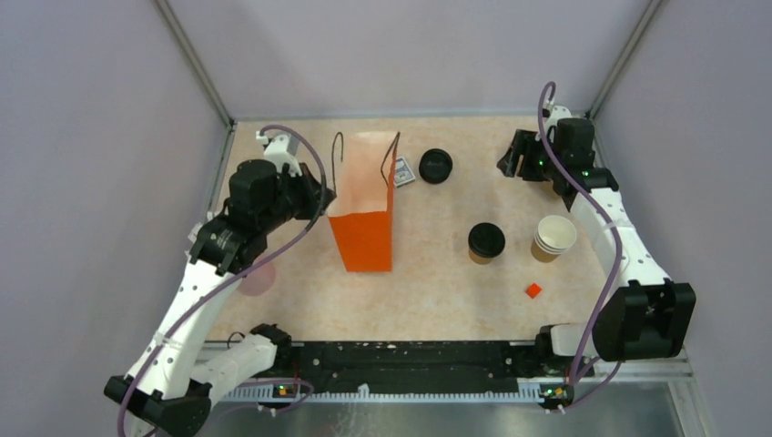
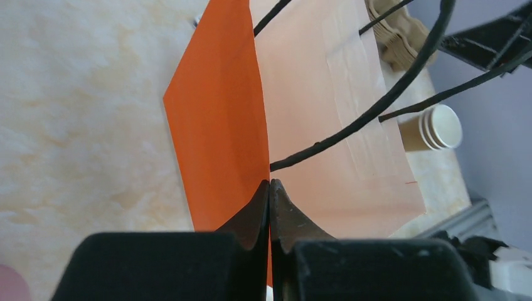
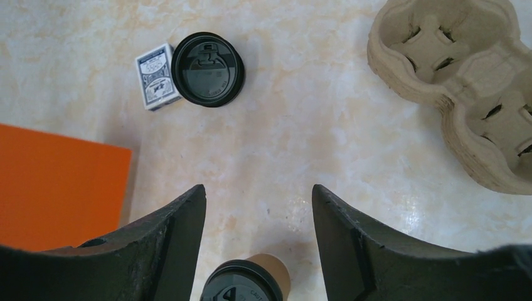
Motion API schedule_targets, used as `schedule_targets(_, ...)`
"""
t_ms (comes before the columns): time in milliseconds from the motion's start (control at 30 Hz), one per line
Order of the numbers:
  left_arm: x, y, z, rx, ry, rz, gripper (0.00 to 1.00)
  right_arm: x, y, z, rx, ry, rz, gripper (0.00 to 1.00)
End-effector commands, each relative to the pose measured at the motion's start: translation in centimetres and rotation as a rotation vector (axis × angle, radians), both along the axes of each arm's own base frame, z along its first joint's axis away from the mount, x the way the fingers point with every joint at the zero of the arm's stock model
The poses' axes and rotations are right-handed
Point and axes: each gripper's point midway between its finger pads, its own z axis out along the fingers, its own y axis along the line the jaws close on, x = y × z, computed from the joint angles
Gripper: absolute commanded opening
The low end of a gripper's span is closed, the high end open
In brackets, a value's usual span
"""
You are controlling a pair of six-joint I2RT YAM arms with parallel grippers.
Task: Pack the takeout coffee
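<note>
Upright a little right of the bench's (image 1: pixel 437 293) centre, a small kraft-tan paper cup (image 1: pixel 481 258) capped with a round black plastic lid (image 1: pixel 486 238), just left of a stack of nested tan cups (image 1: pixel 553 237) and apart from the tall orange paper bag (image 1: pixel 362 238) nearer the left edge. Left gripper (image 2: pixel 270 188) pinched together on the upper left edge of that open, upright bag. Right gripper (image 3: pixel 258 191) near the far right corner, jaws spread wide, a brown pulp two-cup carrier (image 3: pixel 458 88) on the table beneath it.

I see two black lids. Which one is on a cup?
The lid beside the stack of cups: it caps the tan cup. The other lid lies bare on the table beside the card box.
</note>
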Motion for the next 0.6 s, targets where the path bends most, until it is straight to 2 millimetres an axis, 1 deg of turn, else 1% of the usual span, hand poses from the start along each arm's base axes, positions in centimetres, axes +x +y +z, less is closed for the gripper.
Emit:
schedule_targets(0,-1.8,-3.5,0.7,-0.254,0.031,-0.107,0.0,-0.3,1.3,3.0,0.07,-0.065,0.013,0.62)
schedule_targets(67,-2.0,-4.2,-0.3,-0.295,0.052,-0.114,0.0,-0.4,1.3,3.2,0.075,-0.067,0.005,0.62)
schedule_targets(133,-2.2,-4.5,-1.5,-0.3,0.079,-0.107,0.0,-0.5,1.1,3.2,0.065,-0.07,0.003,0.62)
schedule_targets(200,-2.5,-4.7,-2.1,-0.309,0.101,-0.106,0.0,-0.4,0.6,3.0,0.039,-0.069,-0.013,0.63)
schedule_targets(267,-2.7,-5.0,-2.1,-0.335,0.103,-0.105,0.0,0.0,-0.3,2.7,-0.001,-0.058,-0.052,0.64)
schedule_targets(367,-3.1,-5.5,-1.2,-0.413,0.081,-0.12,0.03,0.9,-1.9,2.2,-0.076,-0.037,-0.115,0.64)
schedule_targets(400,-3.2,-5.6,-1.2,-0.427,0.076,-0.119,0.04,1.5,-2.4,1.9,-0.102,-0.03,-0.127,0.64)
schedule_targets(467,-3.2,-5.7,-1.3,-0.434,0.078,-0.12,0.16,2.4,-3.2,1.6,-0.156,-0.023,-0.144,0.64)
schedule_targets(533,-3.3,-6.0,-1.6,-0.429,0.091,-0.136,0.23,3.5,-4.6,1.1,-0.211,0.004,-0.21,0.65)
schedule_targets(567,-3.4,-6.0,-1.7,-0.427,0.093,-0.142,0.3,4.0,-5.3,0.7,-0.234,0.025,-0.239,0.65)
